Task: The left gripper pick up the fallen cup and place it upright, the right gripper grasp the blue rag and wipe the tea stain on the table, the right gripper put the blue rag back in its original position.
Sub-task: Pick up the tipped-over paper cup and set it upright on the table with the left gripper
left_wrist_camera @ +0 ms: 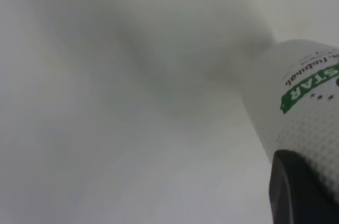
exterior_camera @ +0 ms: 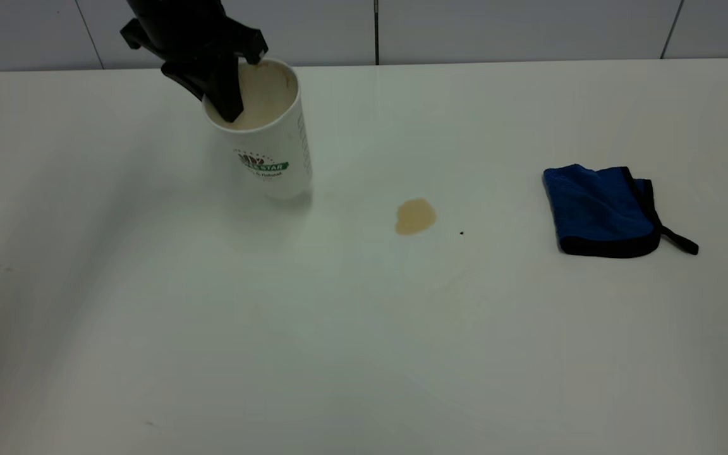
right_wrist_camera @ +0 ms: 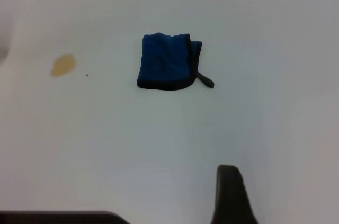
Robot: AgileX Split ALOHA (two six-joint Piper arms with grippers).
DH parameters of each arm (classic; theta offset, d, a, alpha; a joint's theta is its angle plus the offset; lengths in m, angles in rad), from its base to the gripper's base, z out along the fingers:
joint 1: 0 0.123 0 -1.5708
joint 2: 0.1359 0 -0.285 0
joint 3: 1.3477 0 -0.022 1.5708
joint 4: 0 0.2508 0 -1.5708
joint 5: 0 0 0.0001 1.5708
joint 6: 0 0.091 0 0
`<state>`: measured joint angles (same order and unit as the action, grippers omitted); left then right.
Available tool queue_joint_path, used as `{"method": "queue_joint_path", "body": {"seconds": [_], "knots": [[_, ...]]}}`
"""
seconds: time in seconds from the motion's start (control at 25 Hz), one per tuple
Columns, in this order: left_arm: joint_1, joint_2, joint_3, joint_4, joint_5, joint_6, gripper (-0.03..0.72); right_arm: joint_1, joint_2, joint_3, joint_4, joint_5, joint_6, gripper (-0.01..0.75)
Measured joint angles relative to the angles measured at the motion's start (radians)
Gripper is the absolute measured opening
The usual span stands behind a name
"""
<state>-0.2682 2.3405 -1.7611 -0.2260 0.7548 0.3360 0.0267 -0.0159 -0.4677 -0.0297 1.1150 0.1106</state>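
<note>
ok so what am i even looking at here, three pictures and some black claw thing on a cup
It is a two-armed robot at a white table, photographed by three cameras at once. The wide picture comes from a camera outside the rig that faces it. The other two come from small cameras on the arms' wrists.

The black claw is the left gripper. It grips the rim of the cup, one finger inside and one outside, and the cup leans a little. The left wrist picture shows that cup's wall up close.

On the table lie a light-brown tea stain, a tiny black speck and a folded blue rag, untouched. The right wrist camera looks down at the rag from some way off; parts of two black fingers show.
</note>
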Motion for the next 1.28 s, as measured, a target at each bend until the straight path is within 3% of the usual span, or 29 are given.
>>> {"method": "queue_joint_path", "body": {"seconds": [0.72,1.28], "knots": [[-0.005,0.111,-0.083,-0.014,0.018,-0.029,0.04,0.0,0.0,0.0,0.0,0.0,0.0,0.534],[-0.015,0.102,-0.098,-0.015,0.024,-0.027,0.419,0.0,0.0,0.0,0.0,0.0,0.0,0.534]]}}
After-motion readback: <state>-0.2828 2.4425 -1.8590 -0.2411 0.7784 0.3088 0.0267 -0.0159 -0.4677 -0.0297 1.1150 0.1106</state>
